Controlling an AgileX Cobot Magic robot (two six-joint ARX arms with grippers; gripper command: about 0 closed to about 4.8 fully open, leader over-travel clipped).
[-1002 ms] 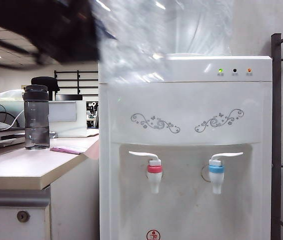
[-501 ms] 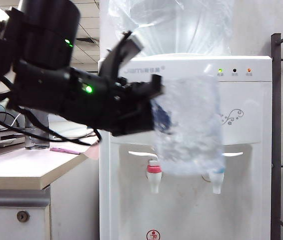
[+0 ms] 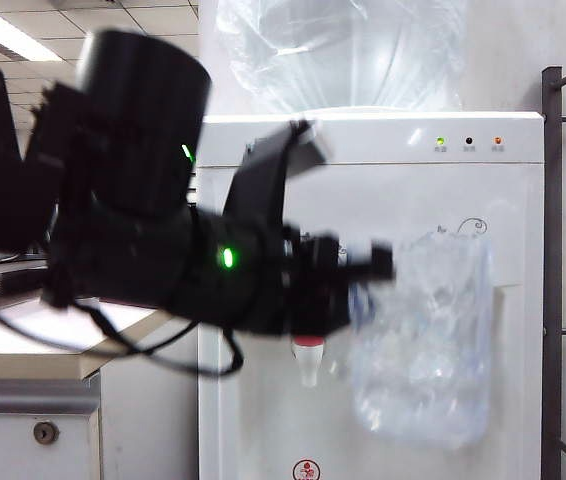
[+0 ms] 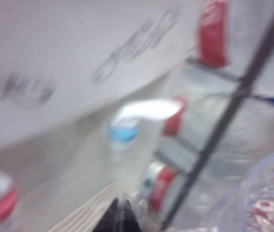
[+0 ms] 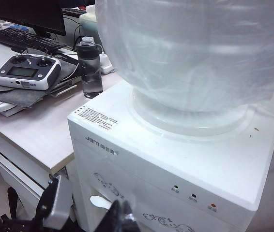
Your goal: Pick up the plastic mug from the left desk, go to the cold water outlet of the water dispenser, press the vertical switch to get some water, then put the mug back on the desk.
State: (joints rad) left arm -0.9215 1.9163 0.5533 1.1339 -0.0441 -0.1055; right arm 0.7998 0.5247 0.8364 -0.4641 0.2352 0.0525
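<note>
— What carries things here?
— The left desk (image 5: 45, 130), pale beige on top, butted against the side of the water dispenser (image 5: 185, 169).
— And what lies on it?
— A smoky-grey bottle (image 5: 89, 67) with a black lid stands upright near the dispenser. Just beside it a white handheld controller (image 5: 28, 71) rests on a grey mat (image 5: 16, 94). Further back a black keyboard (image 5: 25, 38) sits before a dark monitor (image 5: 28, 14).
</note>
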